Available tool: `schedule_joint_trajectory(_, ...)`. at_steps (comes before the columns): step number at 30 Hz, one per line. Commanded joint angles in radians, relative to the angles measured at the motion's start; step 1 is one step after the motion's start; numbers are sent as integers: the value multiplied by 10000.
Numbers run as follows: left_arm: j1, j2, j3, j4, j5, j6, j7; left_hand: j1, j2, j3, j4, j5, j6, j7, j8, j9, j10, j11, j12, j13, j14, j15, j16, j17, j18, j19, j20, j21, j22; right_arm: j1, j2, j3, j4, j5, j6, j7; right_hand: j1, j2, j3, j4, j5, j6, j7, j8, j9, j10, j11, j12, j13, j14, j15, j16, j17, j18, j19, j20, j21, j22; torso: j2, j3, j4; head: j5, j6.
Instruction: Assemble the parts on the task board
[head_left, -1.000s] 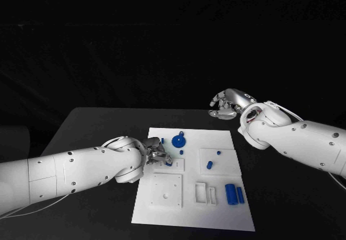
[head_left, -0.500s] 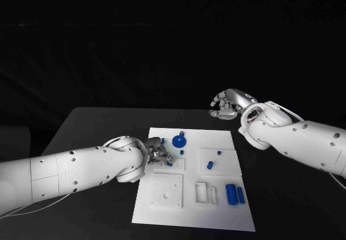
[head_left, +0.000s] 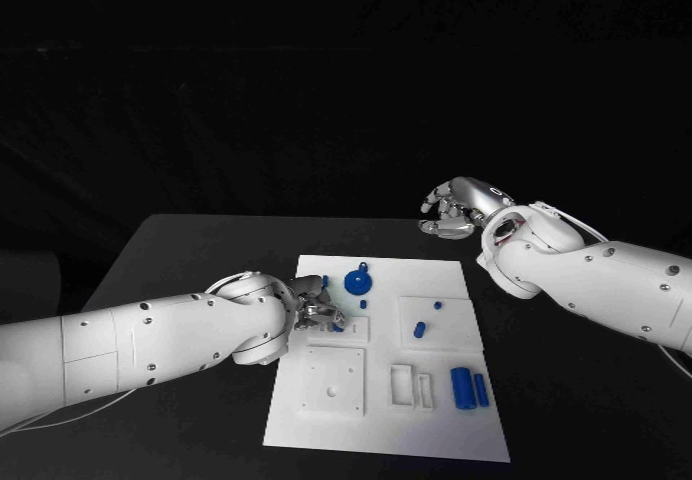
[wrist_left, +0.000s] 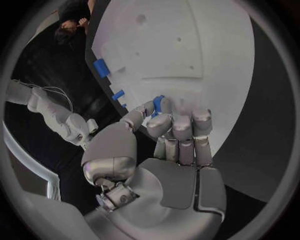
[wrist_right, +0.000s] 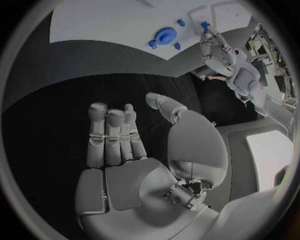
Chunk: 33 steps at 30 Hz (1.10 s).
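No writing shows; left hand (head_left: 313, 306) pinches a blue part (wrist_left: 157, 104), right hand (head_left: 459, 208) curled on nothing.

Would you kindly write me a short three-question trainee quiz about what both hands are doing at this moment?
1. True or false: the right hand rests on the task board.
2. Which hand pinches a small blue part in its fingers?
A. left
B. right
C. neither
3. Fill in: the blue disc-shaped part lies on the board's ____ end from the robot.

Key: 1 false, it hangs over the black table; 2 A, the left hand; 3 far.
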Motion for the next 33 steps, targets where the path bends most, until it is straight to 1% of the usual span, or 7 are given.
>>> schedule_joint_trajectory(1,-12,36,-4,4,-229,390,-26,114,127,172,9,34,1704,-1299,21,-15,-606,-641,63,-13,685,-711,40,5,145,-67,-1066,61,140,3,-1,4,8,-43,116,10,74,27,60,-21,58,25,80,59,17,-77,14,46,-15,69,-22,-36,13,578,63,-2,-66,17,3,-2,1,0,1)
schedule_joint_trajectory(6,-12,33,-4,-7,-273,560,-23,150,102,187,-39,20,1693,-1298,34,-42,-608,-640,70,-21,678,-710,40,1,149,-70,-1067,68,142,3,-3,4,4,-43,122,10,72,27,58,-24,84,27,79,59,18,-78,14,50,-20,70,-22,-37,14,578,64,-2,-67,20,-1,-3,-1,-1,-7)
schedule_joint_trajectory(19,-11,115,-2,-87,-257,622,-26,168,91,190,-61,-17,1678,-1292,45,-68,-612,-636,72,-31,669,-707,36,-4,148,-75,-1064,71,140,3,-2,4,9,-43,119,13,68,27,55,-24,109,31,79,61,20,-79,14,56,-27,73,-22,-38,17,578,67,-1,-69,24,2,3,2,-11,-7)
schedule_joint_trajectory(23,-10,154,-1,-129,-200,676,-60,152,102,175,-31,-120,1654,-1283,63,-107,-616,-625,71,-51,654,-705,24,-16,142,-82,-1056,69,133,3,1,4,8,-43,130,13,65,27,54,-23,115,31,79,61,20,-79,14,57,-28,74,-22,-38,18,578,67,-1,-70,25,1,4,-6,-20,8)
schedule_joint_trajectory(26,-9,210,-1,-150,-165,796,-86,137,103,159,28,-396,1609,-1267,94,-169,-623,-607,62,-92,632,-709,4,-36,140,-97,-1049,63,124,2,-1,4,8,-43,134,13,64,27,53,-23,118,32,79,61,20,-79,14,58,-30,74,-22,-38,18,578,68,-1,-70,26,0,4,-7,-20,9)
schedule_joint_trajectory(28,-9,235,-1,-172,-157,840,-91,136,90,152,87,-824,1558,-1249,116,-223,-625,-585,49,-133,605,-710,-22,-60,141,-120,-1045,55,119,2,2,4,9,-43,133,13,64,27,53,-23,121,32,79,61,20,-80,14,59,-30,74,-22,-39,18,578,68,-1,-70,27,1,8,-1,-22,6)
schedule_joint_trajectory(33,-8,265,-1,-238,-115,1025,-130,133,-8,125,191,-1254,1493,-1216,175,-331,-621,-549,34,-210,561,-702,-46,-97,136,-169,-1036,45,116,2,5,4,8,-43,144,13,62,27,51,-23,127,32,79,61,21,-80,14,60,-33,74,-22,-40,19,578,68,-1,-71,28,-3,9,1,-41,14)
